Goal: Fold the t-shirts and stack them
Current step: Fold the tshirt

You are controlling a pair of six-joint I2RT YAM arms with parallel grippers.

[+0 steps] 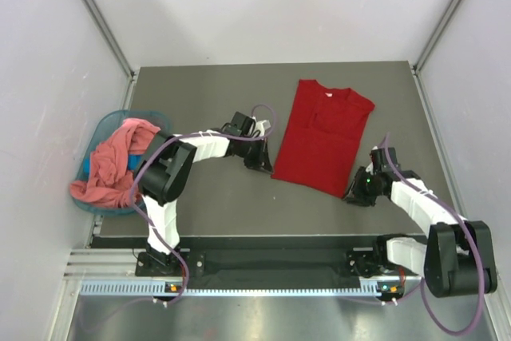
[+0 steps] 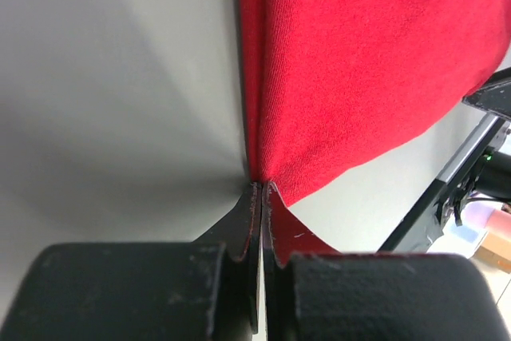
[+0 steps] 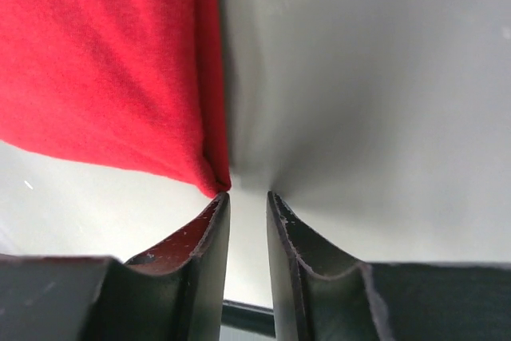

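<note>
Right up close, my left fingers (image 2: 236,227) were clenched tight, and the lower corner of the red t-shirt (image 1: 323,137) ran straight into their tips. A sliver of red showed in the seam between them, so I had that corner pinched. Over at the shirt's other lower corner, my right fingers (image 3: 201,237) stood slightly parted, with a narrow gap and nothing in it. The cloth's point just met the tip of one finger without being gripped.

The red t-shirt itself lay spread flat on the grey tabletop (image 1: 207,109), neck at the far end, hem toward me, and one of my arms at each side of the hem. Well off to the left of it, the pink t-shirt (image 1: 112,165) sat bunched up, spilling over the teal basket (image 1: 104,122) at the tabletop's edge.
</note>
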